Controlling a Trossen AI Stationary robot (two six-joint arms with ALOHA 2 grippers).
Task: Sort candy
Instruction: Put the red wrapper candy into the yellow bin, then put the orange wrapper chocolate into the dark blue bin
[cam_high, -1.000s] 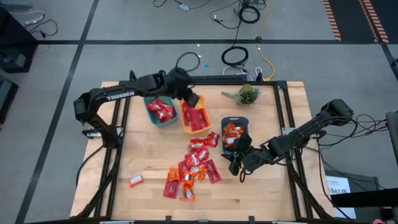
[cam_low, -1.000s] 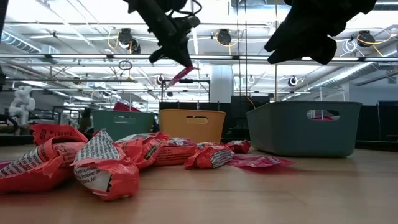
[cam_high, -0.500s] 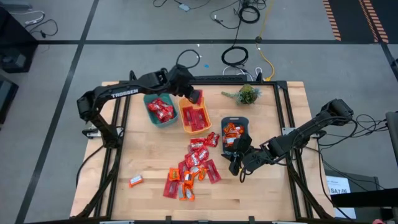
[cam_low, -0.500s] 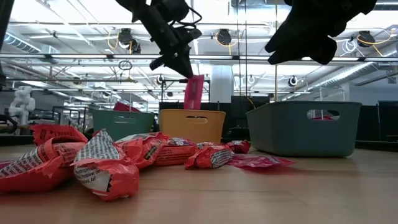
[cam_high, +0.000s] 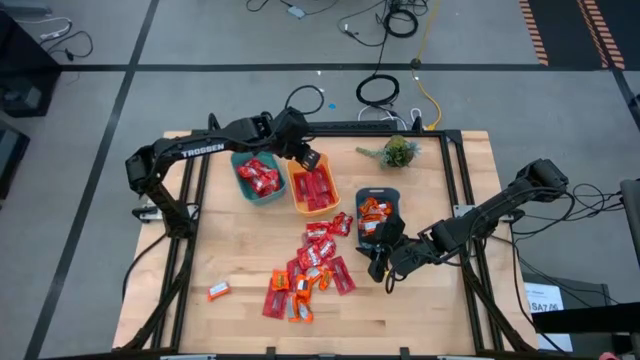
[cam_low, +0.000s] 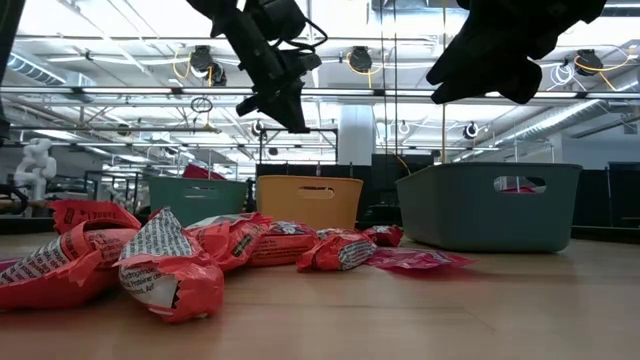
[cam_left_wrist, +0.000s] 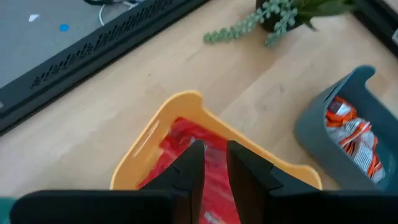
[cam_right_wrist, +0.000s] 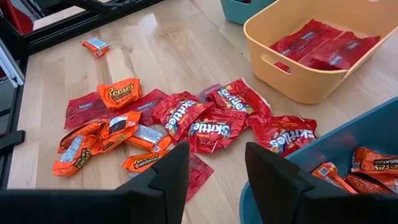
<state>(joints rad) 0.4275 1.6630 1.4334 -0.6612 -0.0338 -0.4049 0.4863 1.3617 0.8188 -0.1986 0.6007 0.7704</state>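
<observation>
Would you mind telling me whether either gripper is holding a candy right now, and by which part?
Nothing is held. The left gripper is empty above the yellow bin; the right gripper is open and empty.

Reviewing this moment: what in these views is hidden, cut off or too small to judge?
- Orange bin contents: low view shows only its wall; left wrist view has the left gripper across them.
- Teal bin: low view hides what it holds.
- Lone candy at the table's left: wrapper print too small in the high view.
- Right gripper: a dark silhouette in the low view, cut off by the top edge.
</observation>
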